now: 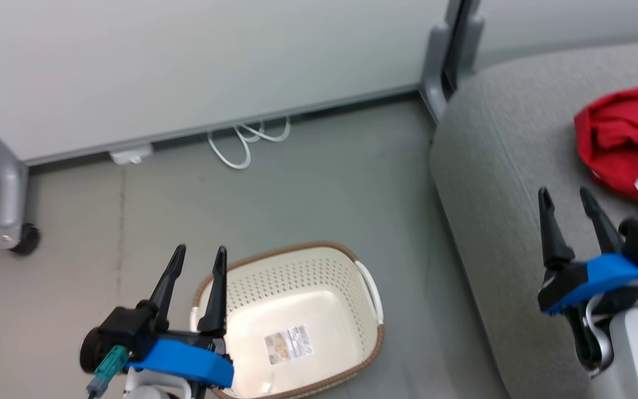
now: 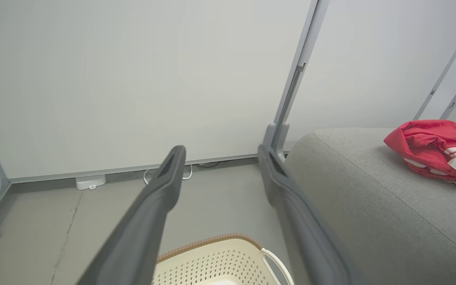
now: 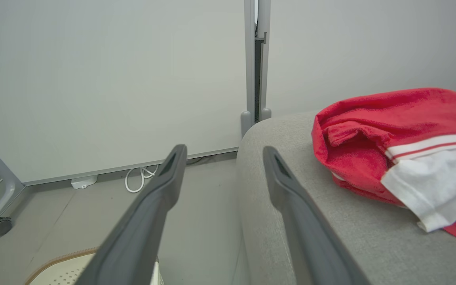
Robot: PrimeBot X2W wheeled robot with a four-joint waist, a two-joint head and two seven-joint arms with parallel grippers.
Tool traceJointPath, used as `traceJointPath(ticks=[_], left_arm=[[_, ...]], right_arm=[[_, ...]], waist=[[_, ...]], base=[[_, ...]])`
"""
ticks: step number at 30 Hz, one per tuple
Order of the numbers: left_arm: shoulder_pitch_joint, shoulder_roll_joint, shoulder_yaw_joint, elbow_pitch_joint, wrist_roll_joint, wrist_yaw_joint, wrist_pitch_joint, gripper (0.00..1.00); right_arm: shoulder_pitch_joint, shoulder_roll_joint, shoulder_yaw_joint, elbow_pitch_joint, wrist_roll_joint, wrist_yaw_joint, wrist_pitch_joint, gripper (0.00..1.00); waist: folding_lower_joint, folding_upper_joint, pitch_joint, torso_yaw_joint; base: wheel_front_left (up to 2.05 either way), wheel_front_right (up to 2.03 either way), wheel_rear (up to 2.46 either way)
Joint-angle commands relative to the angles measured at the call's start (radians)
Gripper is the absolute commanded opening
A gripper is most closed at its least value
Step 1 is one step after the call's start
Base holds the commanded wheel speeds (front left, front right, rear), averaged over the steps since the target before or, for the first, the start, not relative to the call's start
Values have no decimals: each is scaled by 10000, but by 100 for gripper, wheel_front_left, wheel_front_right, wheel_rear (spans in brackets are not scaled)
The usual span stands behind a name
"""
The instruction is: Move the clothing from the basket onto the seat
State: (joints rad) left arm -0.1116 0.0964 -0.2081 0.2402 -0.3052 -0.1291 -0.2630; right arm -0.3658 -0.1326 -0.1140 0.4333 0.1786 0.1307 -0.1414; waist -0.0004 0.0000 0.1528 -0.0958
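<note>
- The left gripper (image 1: pixel 200 249) is seen at 7 o'clock in the head view. Its two dark fingers are spread wide, and nothing is held between them.
- The right gripper (image 1: pixel 565 193) is seen at 4 o'clock. Its fingers are spread wide too, and nothing is held.
- The basket (image 1: pixel 297 260) is set on the grey floor (image 1: pixel 324 183) at 6 o'clock, just beside the left gripper.
- A label sticker (image 1: pixel 289 343) is stuck on the basket's bare bottom. Its writing is too small to be read.
- The seat (image 1: pixel 496 166) is found at 3 o'clock, and the right gripper is held over its front part.
- The clothing (image 1: pixel 618 138) is laid on the seat at 2 o'clock in a red heap with white trim. It is past the right gripper's fingertips and apart from them.
- A white cable (image 1: pixel 241 149) is looped on the floor at 12 o'clock, by the pale wall panel (image 1: pixel 186 66).
</note>
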Motion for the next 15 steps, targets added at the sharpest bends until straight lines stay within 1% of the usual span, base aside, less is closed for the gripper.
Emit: traceJointPath(ticks=[1,2,3,8,12,15], left_arm=[[169,-22,134,65,45,-19,-26,100],[326,-81,390,180,42,-19,-26,100],[326,-81,390,180,42,-19,-26,100],[562,-167,852,543,62,-19,-28,100],[674,-142,1021,767,119,-19,-26,100],[626,-14,1035,907,69,-19,-28,100]], right_arm=[[403,-9,47,-269,33,1,65,100],[893,141,135,-808,114,1,241,100],[893,141,135,-808,114,1,241,100],[1958,429,125,-1760,-14,1,515,100],[2611,647,176,-2146,-27,1,550,100],[2891,739,121,-2314,-51,1,507,100]], waist=[[4,0,-702,654],[4,0,-928,871],[4,0,-928,871],[4,0,-1339,1400],[4,0,-1551,1679],[4,0,-1590,1777]], base=[[0,0,0],[0,0,0],[0,0,0],[0,0,0],[0,0,0],[0,0,0]])
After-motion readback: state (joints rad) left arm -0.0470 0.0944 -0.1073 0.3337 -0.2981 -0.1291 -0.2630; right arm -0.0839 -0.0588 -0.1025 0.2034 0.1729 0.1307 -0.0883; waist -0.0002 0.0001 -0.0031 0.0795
